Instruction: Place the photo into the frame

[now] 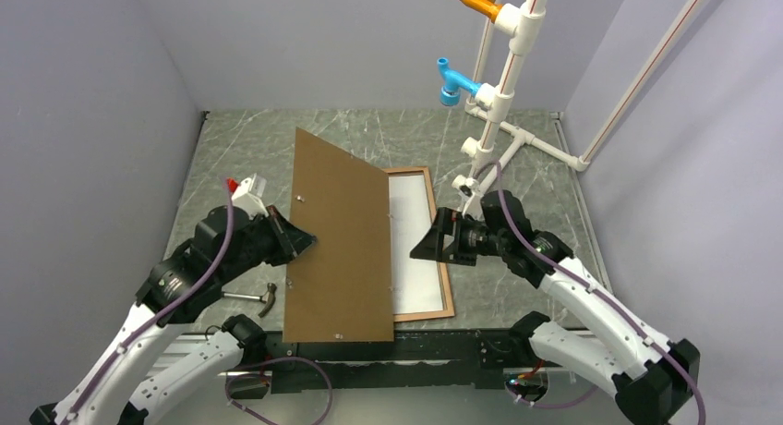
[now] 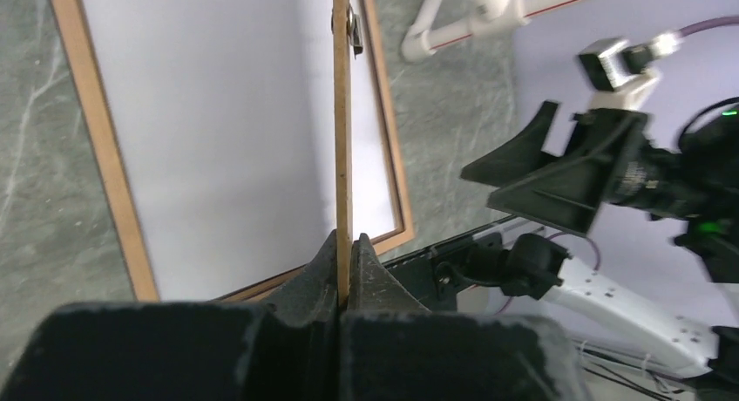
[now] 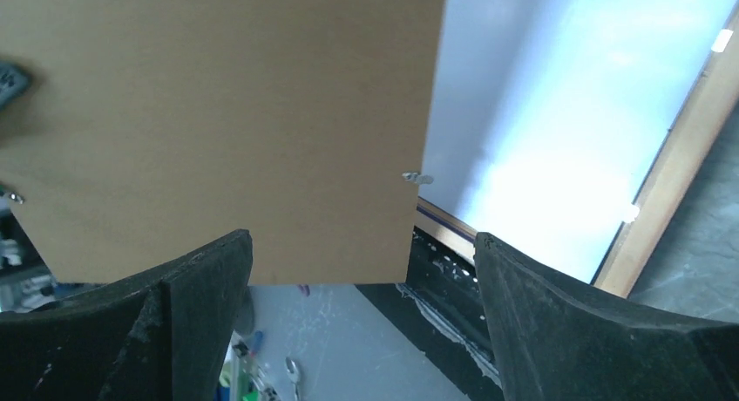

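Observation:
The frame lies flat on the table, brown wood face up. Inside it lies a white sheet, the photo with its plain back up. A brown backing board is tilted up over the frame's left part. My left gripper is shut on the board's left edge. In the left wrist view the board runs edge-on out of the pinched jaws, above the photo and the frame rail. My right gripper stands open just right of the board, with nothing between its fingers.
A hammer lies by the left arm's base. A white pipe stand with an orange and a blue fitting rises at the back right. Grey walls close in both sides and the back.

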